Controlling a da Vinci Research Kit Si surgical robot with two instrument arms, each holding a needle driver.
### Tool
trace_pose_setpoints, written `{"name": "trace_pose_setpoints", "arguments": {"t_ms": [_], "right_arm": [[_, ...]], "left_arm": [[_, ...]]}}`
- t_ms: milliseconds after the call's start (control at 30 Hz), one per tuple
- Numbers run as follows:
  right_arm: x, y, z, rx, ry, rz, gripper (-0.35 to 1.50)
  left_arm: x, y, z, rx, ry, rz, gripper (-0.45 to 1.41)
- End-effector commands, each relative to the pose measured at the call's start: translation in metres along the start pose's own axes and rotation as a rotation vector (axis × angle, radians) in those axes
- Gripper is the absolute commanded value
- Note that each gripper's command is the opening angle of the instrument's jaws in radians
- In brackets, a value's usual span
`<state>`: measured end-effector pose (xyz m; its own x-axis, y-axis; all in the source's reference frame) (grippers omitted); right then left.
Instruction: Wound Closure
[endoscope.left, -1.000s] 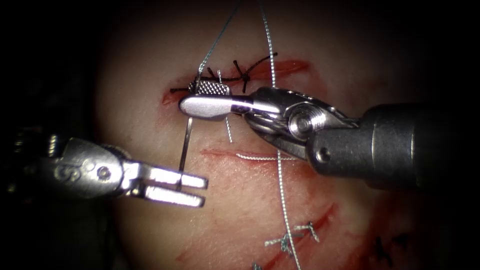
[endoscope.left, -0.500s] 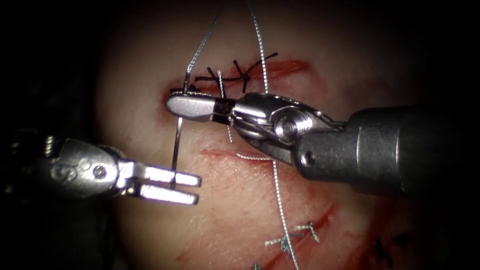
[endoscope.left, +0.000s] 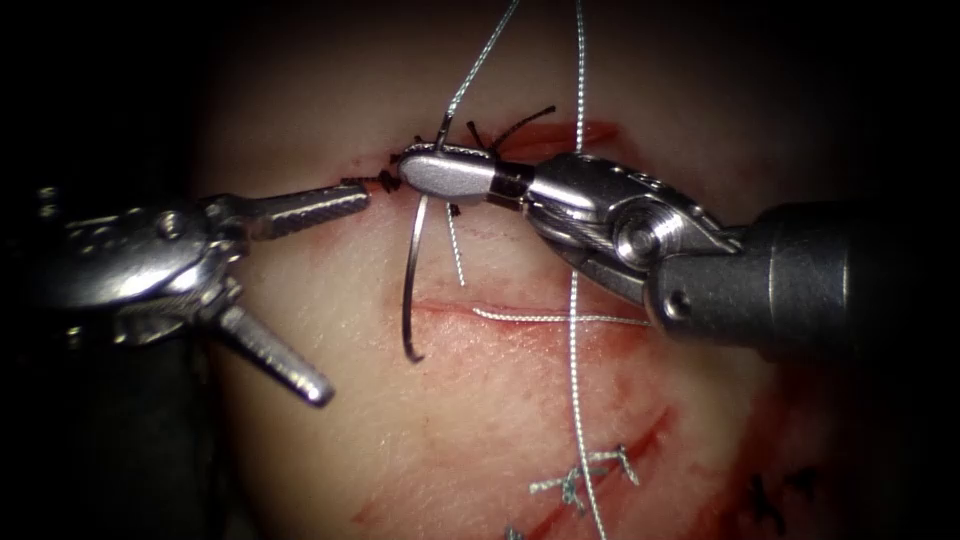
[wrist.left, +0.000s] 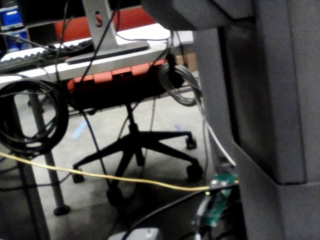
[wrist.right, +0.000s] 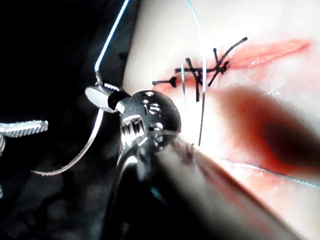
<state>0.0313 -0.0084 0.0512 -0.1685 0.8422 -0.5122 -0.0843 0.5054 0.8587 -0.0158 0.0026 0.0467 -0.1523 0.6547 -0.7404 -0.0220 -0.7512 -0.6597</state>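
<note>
Your right tool (endoscope.left: 440, 172) clamps the needle (endoscope.left: 410, 275) near its thread end, above the left end of the cut (endoscope.left: 560, 135); the curve hangs free over the tissue (endoscope.left: 480, 420), point not in it. Your left tool (endoscope.left: 320, 290), jaws wide apart, holds nothing. Thread (endoscope.left: 575, 330) crosses the right tool's wrist; dark stitches (endoscope.left: 500, 135) lie just behind it.

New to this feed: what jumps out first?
The right pincer, shut on the curved needle near its thread end, holds it free above the tissue. Its point hangs left of the lower cut. The left pincer gapes wide, empty, beside the black-stitched upper cut.
</note>
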Motion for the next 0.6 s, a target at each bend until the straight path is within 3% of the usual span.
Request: {"name": "trace_pose_setpoints", "arguments": {"t_ms": [33,67,100,133,200,267,333,367,400,433,467,533,600], "right_arm": [[0.0007,0.0024,-0.001,0.01,0.0,-0.172,-0.35],[0.0012,0.0034,-0.0019,0.02,0.001,-0.295,-0.35],[0.0016,0.004,-0.0026,0.025,-0.001,-0.301,-0.35],[0.002,0.0046,-0.0033,0.031,-0.003,-0.306,-0.35],[0.0028,0.0057,-0.0048,0.022,-0.013,-0.472,-0.35],[0.0034,0.0062,-0.0058,-0.006,-0.003,-0.583,-0.35],[0.0037,0.0063,-0.0065,0.041,-0.003,-0.716,-0.35],[0.0038,0.0061,-0.0065,0.058,0.017,-0.867,-0.35],[0.0036,0.0057,-0.0064,0.031,0.04,-0.896,-0.35],[0.0033,0.0052,-0.0063,-0.016,0.064,-0.925,-0.35],[0.0028,0.0043,-0.0062,-0.039,0.091,-0.941,-0.35],[0.0022,0.0027,-0.006,-0.042,0.098,-0.997,-0.35],[0.0015,0.0005,-0.0059,-0.168,0.103,-1.08,-0.35]], "left_arm": [[-0.0001,-0.0006,0.0001,-0.002,0.022,-0.004,1.17],[0.0002,-0.001,-0.0004,0.003,0.032,-0.009,1.17],[0.0004,-0.0014,-0.0008,0.011,0.043,-0.014,1.17],[0.0005,-0.0018,-0.001,0.028,0.045,-0.016,1.28],[0.0002,-0.0028,-0.0011,0.091,0.053,-0.005,1.38],[-0.0006,-0.0038,-0.0011,0.127,0.051,0.051,1.38],[-0.0021,-0.0047,-0.0008,0.144,0.041,0.069,1.27],[-0.0046,-0.0051,-0.0006,0.091,-0.039,0.091,0.53],[-0.0059,-0.0051,-0.0005,0.038,-0.08,0.059,0.03],[-0.0072,-0.0051,-0.0002,-0.011,-0.124,-0.075,-0.45],[-0.0086,-0.0051,0.0002,-0.029,-0.167,-0.177,-0.45],[-0.0117,-0.0053,0.0014,-0.006,-0.248,-0.16,-0.45],[-0.0141,-0.0057,0.0028,0.002,-0.294,-0.183,-0.45]]}}
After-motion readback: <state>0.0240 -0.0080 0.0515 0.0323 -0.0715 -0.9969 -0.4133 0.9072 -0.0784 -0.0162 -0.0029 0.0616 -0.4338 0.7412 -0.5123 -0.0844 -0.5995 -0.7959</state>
